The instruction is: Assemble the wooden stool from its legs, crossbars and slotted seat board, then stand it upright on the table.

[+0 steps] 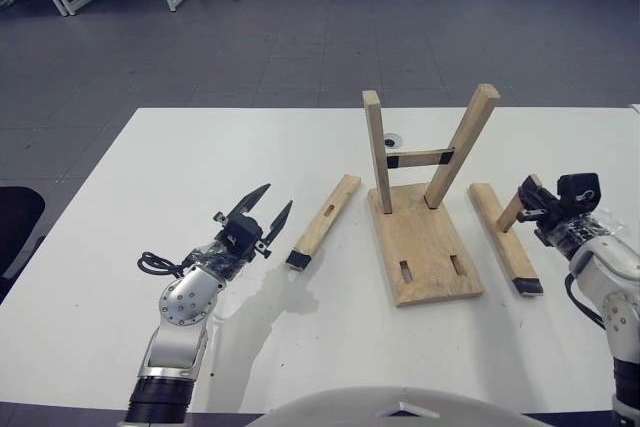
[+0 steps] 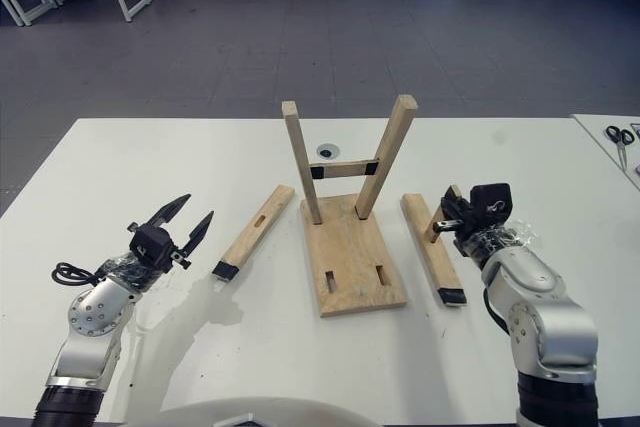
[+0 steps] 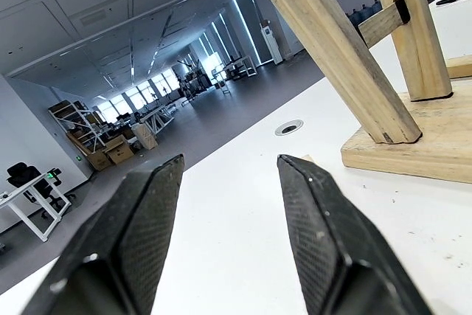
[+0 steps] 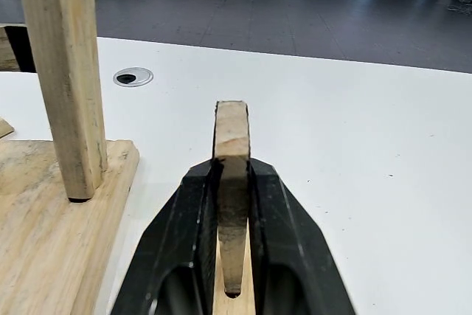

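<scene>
The slotted seat board (image 1: 425, 243) lies flat mid-table with two legs (image 1: 377, 150) standing in it, joined by a crossbar (image 1: 420, 158). One loose leg (image 1: 324, 219) lies left of the board, just right of my open left gripper (image 1: 262, 212), which holds nothing. Another leg (image 1: 504, 236) lies right of the board, with a short crossbar (image 1: 519, 204) rising from it. My right gripper (image 4: 233, 182) is shut on that crossbar (image 4: 231, 138).
The white table (image 1: 160, 197) has a round cable grommet (image 1: 392, 139) behind the stool. A black cable (image 1: 155, 265) trails by the left wrist. Scissors (image 2: 619, 134) lie at the far right on a neighbouring table.
</scene>
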Tool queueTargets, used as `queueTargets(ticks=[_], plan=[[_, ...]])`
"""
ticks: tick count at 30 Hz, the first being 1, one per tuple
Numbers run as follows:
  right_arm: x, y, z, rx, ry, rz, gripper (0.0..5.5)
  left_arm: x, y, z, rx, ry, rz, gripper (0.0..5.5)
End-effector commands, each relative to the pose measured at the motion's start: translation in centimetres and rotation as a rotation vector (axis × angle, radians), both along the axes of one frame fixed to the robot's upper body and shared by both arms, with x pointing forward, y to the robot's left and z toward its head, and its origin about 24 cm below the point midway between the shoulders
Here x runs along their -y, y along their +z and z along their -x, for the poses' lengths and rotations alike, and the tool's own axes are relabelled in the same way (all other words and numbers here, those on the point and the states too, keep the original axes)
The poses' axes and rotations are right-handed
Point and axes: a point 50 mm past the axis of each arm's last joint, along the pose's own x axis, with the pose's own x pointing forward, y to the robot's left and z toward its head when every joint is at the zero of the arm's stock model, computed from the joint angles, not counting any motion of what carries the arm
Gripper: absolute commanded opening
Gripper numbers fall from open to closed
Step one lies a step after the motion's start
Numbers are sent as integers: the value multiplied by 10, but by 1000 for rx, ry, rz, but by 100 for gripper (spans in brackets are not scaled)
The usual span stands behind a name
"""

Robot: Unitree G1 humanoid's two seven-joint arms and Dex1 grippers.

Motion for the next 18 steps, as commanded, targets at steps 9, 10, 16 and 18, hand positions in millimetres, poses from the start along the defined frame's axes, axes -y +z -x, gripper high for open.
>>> queueTargets(ticks=[9,10,16,18], plan=[[1,69,-27,237,-44,-85,148,2,-2,-1,-8,-1,5,231],[-1,82,-32,284,-52,-96,148,2,-2,-1,-9,-2,5,231],[-19,118,-63,430,-55,-97,148,2,-3,-4,-7,-2,5,231],[-18,89,-68,344,-70,-63,148,2,-3,-5,-7,-4,4,231]])
